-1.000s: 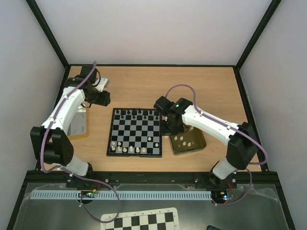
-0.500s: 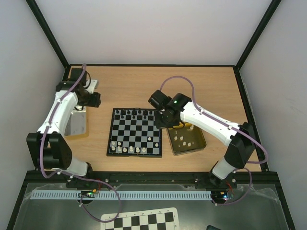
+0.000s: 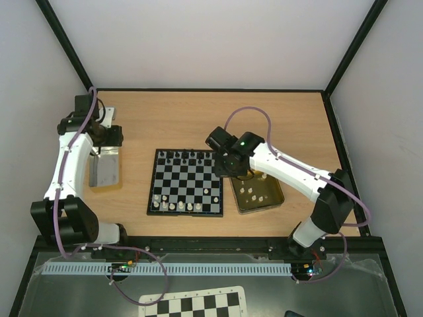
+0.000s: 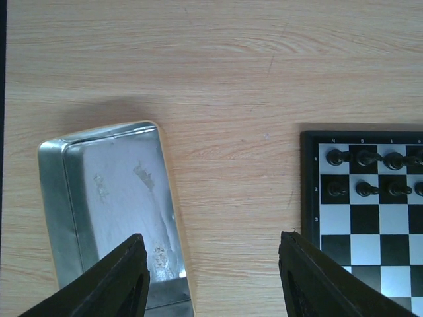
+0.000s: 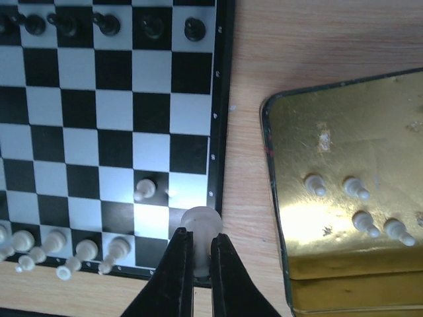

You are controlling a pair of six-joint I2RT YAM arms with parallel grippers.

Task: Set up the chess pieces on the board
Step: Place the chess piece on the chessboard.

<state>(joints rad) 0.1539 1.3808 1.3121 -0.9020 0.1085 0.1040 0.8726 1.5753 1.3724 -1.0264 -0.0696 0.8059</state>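
Note:
The board lies mid-table, with black chess pieces along its far rows and white ones along its near row. My right gripper is shut on a cream-white piece over the board's right edge, by the frame. One white pawn stands just beside it. Several white pieces lie in the gold tin. My left gripper hangs open and empty over bare wood, between a silver tin and the board's edge.
The gold tin sits right of the board and the silver tin sits left of it. Black frame rails border the tabletop. A larger printed checkered sheet lies below the table's near edge.
The left arm has swung left, away from the board, to beside the silver tin. The right gripper has stayed near the board's right side with its piece.

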